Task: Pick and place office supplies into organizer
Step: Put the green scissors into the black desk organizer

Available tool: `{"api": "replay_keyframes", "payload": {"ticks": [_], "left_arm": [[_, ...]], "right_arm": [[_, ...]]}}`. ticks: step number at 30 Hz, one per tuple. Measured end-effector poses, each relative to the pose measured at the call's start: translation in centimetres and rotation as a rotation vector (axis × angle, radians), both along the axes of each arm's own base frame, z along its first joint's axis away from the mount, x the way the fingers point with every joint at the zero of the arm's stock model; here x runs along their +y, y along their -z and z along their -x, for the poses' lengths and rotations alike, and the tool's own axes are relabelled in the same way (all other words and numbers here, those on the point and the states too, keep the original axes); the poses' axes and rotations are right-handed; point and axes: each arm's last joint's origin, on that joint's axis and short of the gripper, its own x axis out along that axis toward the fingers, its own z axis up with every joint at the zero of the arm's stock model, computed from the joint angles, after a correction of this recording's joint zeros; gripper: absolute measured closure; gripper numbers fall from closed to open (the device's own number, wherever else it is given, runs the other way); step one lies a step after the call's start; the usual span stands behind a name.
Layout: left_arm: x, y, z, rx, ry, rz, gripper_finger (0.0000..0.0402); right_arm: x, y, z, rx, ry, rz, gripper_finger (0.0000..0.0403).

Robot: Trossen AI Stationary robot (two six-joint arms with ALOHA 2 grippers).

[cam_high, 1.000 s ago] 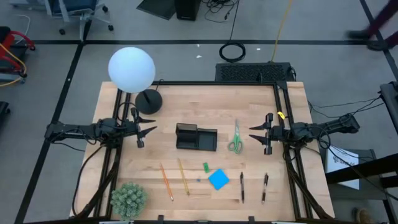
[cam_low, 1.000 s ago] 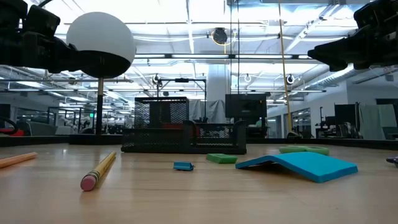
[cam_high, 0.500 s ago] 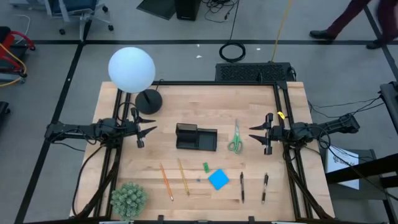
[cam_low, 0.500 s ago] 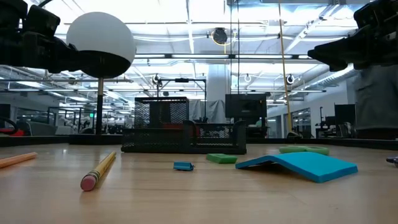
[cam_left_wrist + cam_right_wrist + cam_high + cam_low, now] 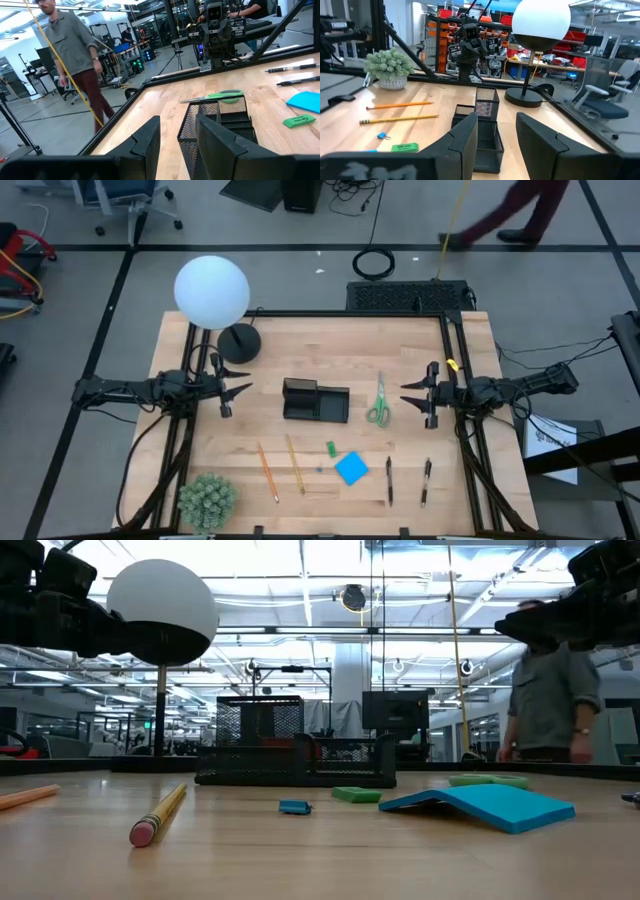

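Seen from above, the black organizer (image 5: 316, 401) sits at the table's centre, between the left gripper (image 5: 232, 392) at the left edge and the right gripper (image 5: 417, 394) at the right edge; both have their fingers spread apart and hold nothing. Green-handled scissors (image 5: 378, 402) lie just right of the organizer. Nearer the front lie two pencils (image 5: 280, 467), a small green piece (image 5: 330, 448), a blue pad (image 5: 351, 468) and two pens (image 5: 408, 479). A white globe lamp (image 5: 212, 292) stands at the far left and a spiky plant ball (image 5: 207, 500) at the near left.

From table height, one pencil (image 5: 158, 814) points toward the camera, with the blue pad (image 5: 483, 806) to its right and the mesh organizer (image 5: 296, 754) behind them. A person (image 5: 551, 691) stands beyond the table.

Past the left wrist's parted fingers (image 5: 147, 143), the organizer (image 5: 217, 130) lies ahead with the scissors (image 5: 215, 96) behind it.

Past the right wrist's parted fingers (image 5: 463, 143), the organizer (image 5: 481, 126) lies ahead, with both pencils (image 5: 400, 112) beside it.
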Motion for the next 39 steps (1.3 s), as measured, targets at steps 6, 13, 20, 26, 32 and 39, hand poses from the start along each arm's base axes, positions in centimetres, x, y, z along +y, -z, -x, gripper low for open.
{"api": "replay_keyframes", "payload": {"ticks": [6,13,20,26,32,39], "left_arm": [[0.0,0.0,0.0,0.0,0.0,0.0,0.027],[0.0,0.0,0.0,0.0,0.0,0.0,0.027],[0.0,-0.01,0.0,0.0,0.0,0.0,0.027],[0.0,0.0,0.0,0.0,0.0,0.0,0.027],[0.0,-0.01,0.0,-0.001,0.0,0.0,0.027],[-0.02,-0.01,0.0,-0.011,0.005,0.046,0.027]], "right_arm": [[0.0,-0.19,0.01,-0.028,-0.004,-0.099,0.0275],[0.0,-0.32,0.01,-0.054,-0.011,-0.237,0.0275],[0.0,-0.33,0.02,-0.059,-0.014,-0.29,0.0275],[-0.01,-0.47,0.03,-0.073,-0.015,-0.294,0.0275],[-0.02,-0.99,0.08,-0.133,-0.029,-0.38,0.0275],[-0.01,-0.99,0.08,-0.137,-0.035,-0.437,0.0275]]}}
